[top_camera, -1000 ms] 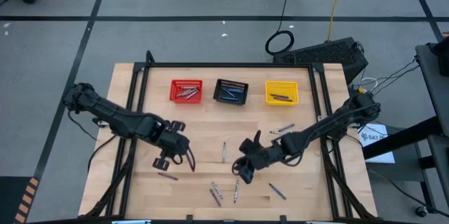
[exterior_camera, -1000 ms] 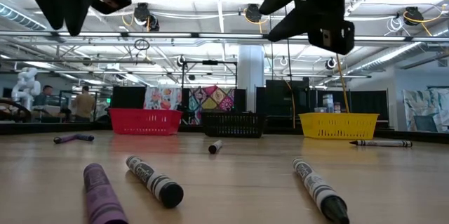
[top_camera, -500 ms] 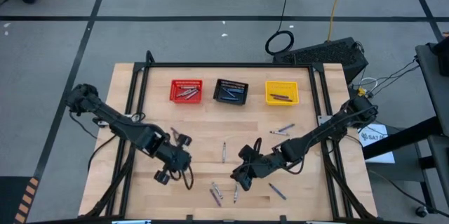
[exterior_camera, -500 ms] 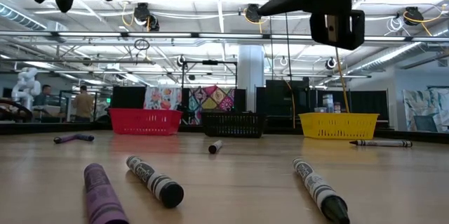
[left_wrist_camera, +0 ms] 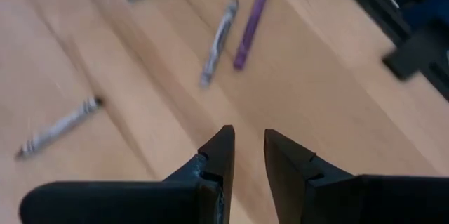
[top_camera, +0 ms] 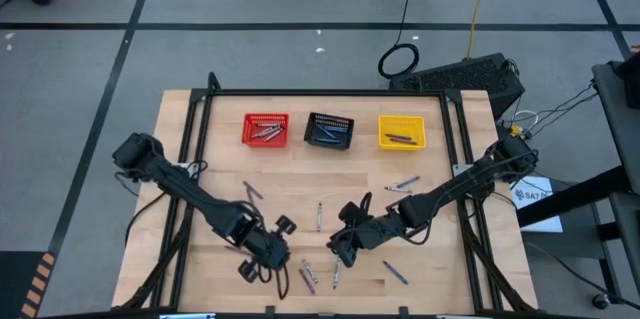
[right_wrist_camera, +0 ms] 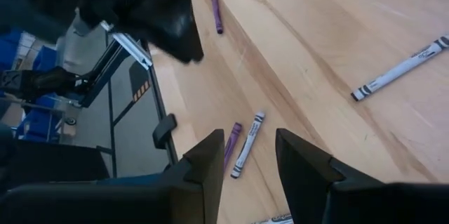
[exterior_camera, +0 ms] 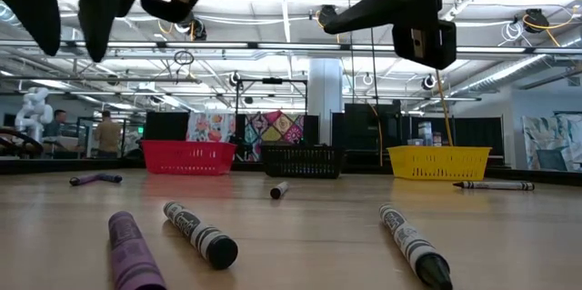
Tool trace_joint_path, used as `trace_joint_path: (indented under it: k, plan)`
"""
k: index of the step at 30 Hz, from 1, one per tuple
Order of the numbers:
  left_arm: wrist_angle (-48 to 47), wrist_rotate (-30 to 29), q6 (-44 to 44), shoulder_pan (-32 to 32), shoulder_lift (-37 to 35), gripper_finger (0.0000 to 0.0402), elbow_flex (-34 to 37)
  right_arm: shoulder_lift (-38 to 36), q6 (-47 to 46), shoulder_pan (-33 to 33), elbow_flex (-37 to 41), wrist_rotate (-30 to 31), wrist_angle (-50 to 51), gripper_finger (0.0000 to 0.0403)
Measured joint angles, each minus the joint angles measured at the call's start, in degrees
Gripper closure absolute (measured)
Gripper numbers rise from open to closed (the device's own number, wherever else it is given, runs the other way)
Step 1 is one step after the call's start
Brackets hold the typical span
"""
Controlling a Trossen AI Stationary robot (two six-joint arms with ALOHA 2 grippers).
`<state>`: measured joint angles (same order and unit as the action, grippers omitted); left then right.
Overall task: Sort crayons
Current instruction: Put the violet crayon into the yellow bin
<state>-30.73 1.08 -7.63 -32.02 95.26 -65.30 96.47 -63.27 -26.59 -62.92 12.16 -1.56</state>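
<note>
1. Left hand (top_camera: 262,259) over the near part of the desk (top_camera: 290,194), above loose crayons (top_camera: 320,277), fingers (left_wrist_camera: 219,155) a narrow gap apart, nothing between them.
2. Seen past those fingers: a grey crayon (left_wrist_camera: 218,40) and a purple crayon (left_wrist_camera: 251,24) side by side just beside each other, another grey crayon (left_wrist_camera: 57,127) well apart. Likely lining up on one of these for a pick.
3. Right hand (top_camera: 343,246) near desk centre, just beside the same near cluster, fingers (right_wrist_camera: 209,159) parted and empty too. Held high, judging by the low view, probably to keep clear of the left arm working close by.
4. From the right wrist: a purple and a grey crayon (right_wrist_camera: 248,144) lying together beyond the fingers, one more purple (right_wrist_camera: 215,12) farther off, one grey (right_wrist_camera: 400,68) to the side.
5. Crayons scattered flat on the desk: several near the front edge, one at centre (top_camera: 319,215), a few (top_camera: 404,184) toward the yellow basket (top_camera: 401,132).
6. Red basket (top_camera: 266,129), black basket (top_camera: 329,130) and yellow one in a row at the far side, each already holding crayons, presumably one colour group apiece.
7. Sorting partly done; many crayons not yet collected.
8. Risk: both hands near one cluster, so a clash of arms seems possible.
</note>
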Motion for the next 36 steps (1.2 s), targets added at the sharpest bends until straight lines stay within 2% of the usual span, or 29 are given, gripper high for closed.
trace_joint_path:
  k: [7, 26, 36]
  plan:
    - [7.5, -1.4, -2.3, 0.0, 3.7, 0.0324, 0.0, 0.0, -0.4, 0.0, 0.0, 0.2, 0.0, 0.0289]
    - [20.5, 0.6, -7.9, -1.1, 13.4, 0.0324, 0.0, 0.0, -0.5, 0.0, 0.0, 0.9, -0.4, 0.0289]
    - [22.9, 1.9, -8.2, -1.1, 16.2, 0.0324, 0.0, 0.0, -0.5, 0.0, 0.0, 1.5, -0.4, 0.0289]
